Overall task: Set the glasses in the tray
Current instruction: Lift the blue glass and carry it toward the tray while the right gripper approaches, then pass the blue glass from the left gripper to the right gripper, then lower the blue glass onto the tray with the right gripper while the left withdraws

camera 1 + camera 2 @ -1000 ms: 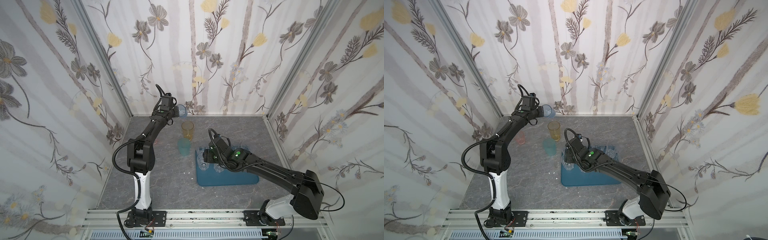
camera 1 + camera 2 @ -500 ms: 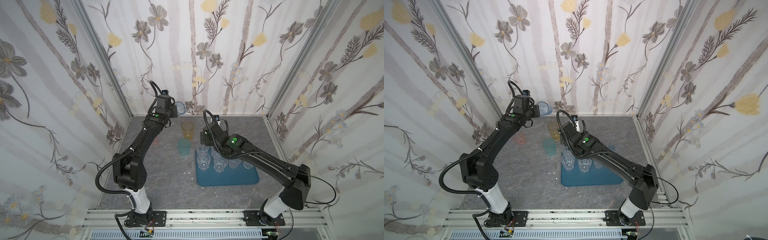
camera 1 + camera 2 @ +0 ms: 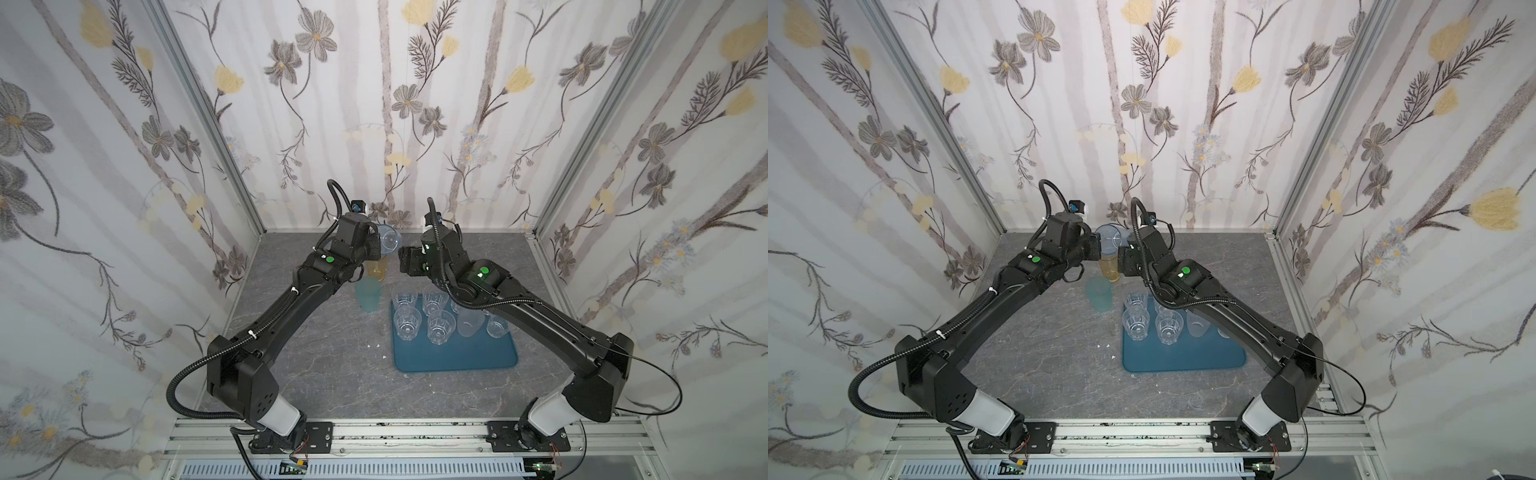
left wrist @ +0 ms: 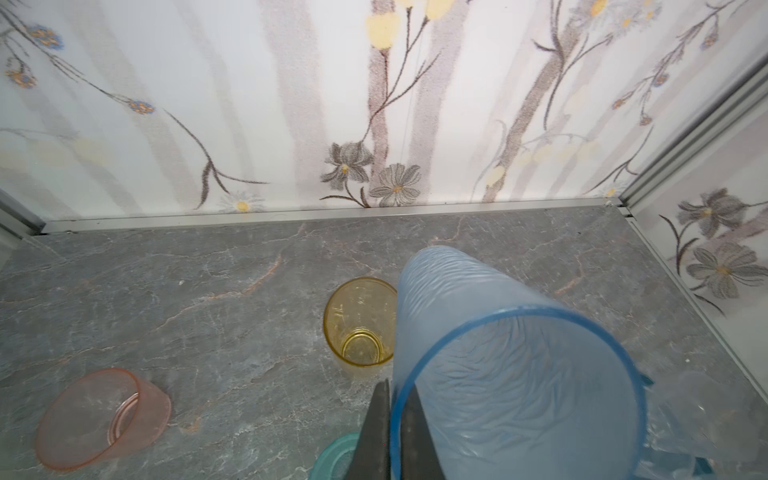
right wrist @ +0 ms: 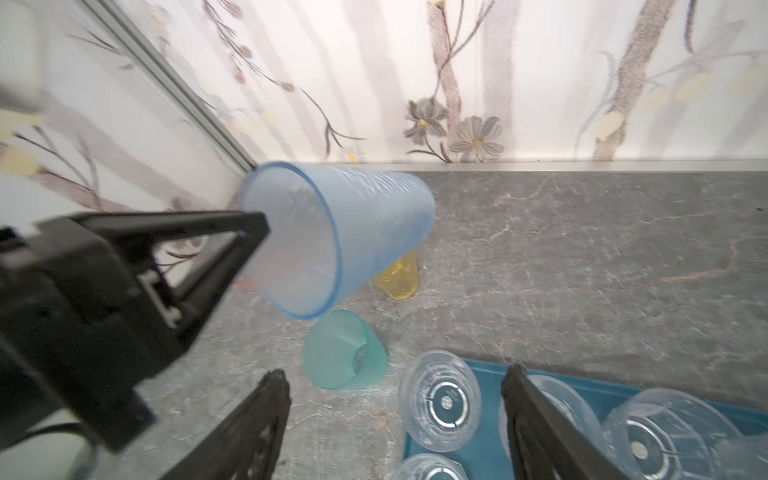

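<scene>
My left gripper (image 4: 397, 388) is shut on the rim of a blue glass (image 4: 511, 357), which hangs on its side above the back of the table in both top views (image 3: 390, 241) (image 3: 1111, 239). My right gripper (image 5: 395, 376) is open and empty, raised just right of that blue glass (image 5: 340, 232) and facing it. The blue tray (image 3: 457, 353) holds several clear glasses (image 3: 407, 326) and a frosted one (image 3: 469, 322). On the table stand an amber glass (image 3: 377, 266), a teal glass (image 3: 369, 295) and a pink glass (image 4: 99, 419).
The back wall (image 3: 415, 166) is close behind both grippers. The amber glass (image 5: 399, 278) and the teal glass (image 5: 343, 351) sit right under the held blue glass, left of the tray rim (image 5: 478, 365). White specks (image 3: 374, 345) lie on the grey table.
My right gripper has left the tray, risen toward the back and turned to the blue glass. My left gripper has lifted the blue glass higher and carried it toward the middle.
</scene>
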### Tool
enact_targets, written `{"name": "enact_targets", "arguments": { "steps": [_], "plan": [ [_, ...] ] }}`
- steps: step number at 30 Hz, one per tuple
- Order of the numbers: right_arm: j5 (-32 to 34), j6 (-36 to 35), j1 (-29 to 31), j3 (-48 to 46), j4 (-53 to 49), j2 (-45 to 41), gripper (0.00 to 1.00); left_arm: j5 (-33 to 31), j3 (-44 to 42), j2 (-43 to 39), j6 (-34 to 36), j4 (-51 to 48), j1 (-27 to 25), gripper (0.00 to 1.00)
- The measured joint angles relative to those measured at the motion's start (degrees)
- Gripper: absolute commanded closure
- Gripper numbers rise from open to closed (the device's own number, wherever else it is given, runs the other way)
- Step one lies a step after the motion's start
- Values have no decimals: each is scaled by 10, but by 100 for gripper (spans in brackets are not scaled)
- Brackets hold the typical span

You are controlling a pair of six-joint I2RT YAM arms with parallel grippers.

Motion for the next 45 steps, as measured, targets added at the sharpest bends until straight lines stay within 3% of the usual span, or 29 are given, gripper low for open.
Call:
{"name": "enact_targets", "arguments": {
  "steps": [7,20,25,29,36,45],
  "plan": [
    [-14,13,-7,-15,42,-14,35,-14,-8,-14,-26,-1,-60,100],
    [77,6,-24,-14,0,0,79,-51,-7,-38,-61,-8,-134,100],
    [94,4,-26,-24,-23,-11,87,-21,2,-48,-69,-11,-148,70],
    [90,4,-31,-45,-26,-39,89,5,5,-71,-75,-2,-151,57],
    [45,4,-39,-83,-33,-95,90,-31,-46,-139,-34,7,-148,26],
    [-62,-8,-37,-152,-129,-163,92,-116,-206,-231,8,23,-136,20]
  ]
}}
